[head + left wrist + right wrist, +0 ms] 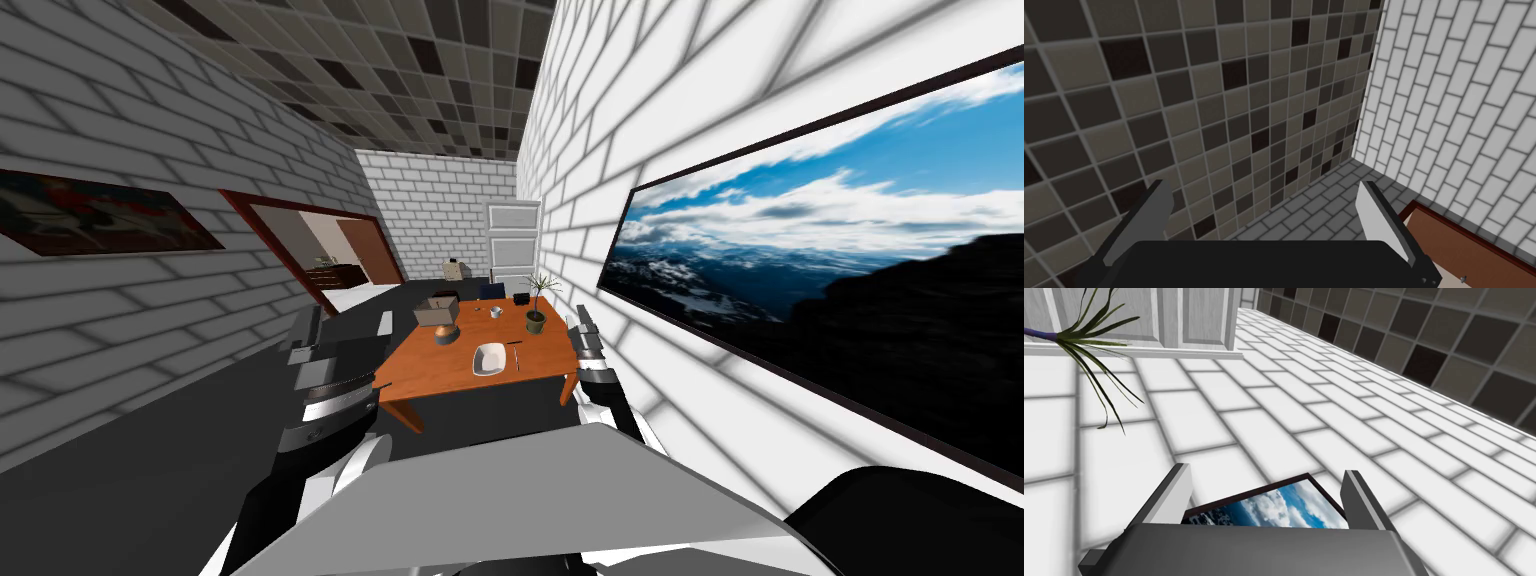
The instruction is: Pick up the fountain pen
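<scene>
The slim dark fountain pen (517,356) lay on the orange-brown wooden desk (430,372), just beside a shallow white bowl (490,358) and toward the near edge, which I judged handy for a reach from the right. The robot stood well apart from the desk, so both arms were held raised, clear of it. The left tool (1263,183) was spread wide and empty, and the right tool (1266,469) was equally wide with nothing between its blades. Driving closer looked like the first job.
</scene>
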Motion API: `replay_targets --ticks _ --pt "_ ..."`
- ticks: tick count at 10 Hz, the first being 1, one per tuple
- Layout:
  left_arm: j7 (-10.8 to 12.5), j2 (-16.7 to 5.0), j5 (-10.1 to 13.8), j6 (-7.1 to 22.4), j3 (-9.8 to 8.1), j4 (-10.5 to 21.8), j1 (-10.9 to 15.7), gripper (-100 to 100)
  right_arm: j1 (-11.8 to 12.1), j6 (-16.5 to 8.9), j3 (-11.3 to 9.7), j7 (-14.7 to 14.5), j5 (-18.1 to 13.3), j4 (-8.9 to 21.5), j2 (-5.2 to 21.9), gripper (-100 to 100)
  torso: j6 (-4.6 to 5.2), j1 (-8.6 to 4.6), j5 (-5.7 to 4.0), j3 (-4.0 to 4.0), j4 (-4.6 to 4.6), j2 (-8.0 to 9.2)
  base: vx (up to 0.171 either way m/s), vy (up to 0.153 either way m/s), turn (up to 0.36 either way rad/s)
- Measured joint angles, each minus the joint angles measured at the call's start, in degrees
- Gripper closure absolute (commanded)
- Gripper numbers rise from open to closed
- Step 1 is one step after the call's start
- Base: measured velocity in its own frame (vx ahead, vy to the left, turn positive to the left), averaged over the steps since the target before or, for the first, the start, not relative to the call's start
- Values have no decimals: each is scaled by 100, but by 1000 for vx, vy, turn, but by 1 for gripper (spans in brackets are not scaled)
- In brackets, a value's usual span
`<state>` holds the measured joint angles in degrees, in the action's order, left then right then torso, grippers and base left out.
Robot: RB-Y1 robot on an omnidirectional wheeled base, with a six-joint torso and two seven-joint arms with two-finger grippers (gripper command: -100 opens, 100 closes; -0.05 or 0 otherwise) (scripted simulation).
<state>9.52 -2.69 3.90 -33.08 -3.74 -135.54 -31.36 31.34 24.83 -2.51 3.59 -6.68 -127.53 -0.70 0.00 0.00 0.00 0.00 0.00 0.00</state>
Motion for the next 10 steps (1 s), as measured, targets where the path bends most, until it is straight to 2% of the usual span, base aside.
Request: replay_targets --ticks 2,4,6,7,10 --pt "0 0 0 0 0 0 0 0 -53 -12 -43 2 -18 100 260 -100 0 -1 0 7 3 13 -55 8 91" --pt "0 0 0 0 0 0 1 0 -167 83 -200 -55 -103 454 537 -100 -2 5 1 16 6 28 -68 14 87" --pt "0 0 0 0 0 0 1 0 -229 46 -278 -63 -140 562 772 -100 -1 1 0 11 4 19 -61 8 137" --pt "0 0 0 0 0 0 1 0 -361 29 -309 -50 -157 746 965 -100 -3 0 0 14 5 25 -101 19 218" --pt "0 0 0 0 0 0 1 0 -510 128 -527 -81 -268 1238 1463 -100 -2 4 1 15 6 25 -74 18 148"
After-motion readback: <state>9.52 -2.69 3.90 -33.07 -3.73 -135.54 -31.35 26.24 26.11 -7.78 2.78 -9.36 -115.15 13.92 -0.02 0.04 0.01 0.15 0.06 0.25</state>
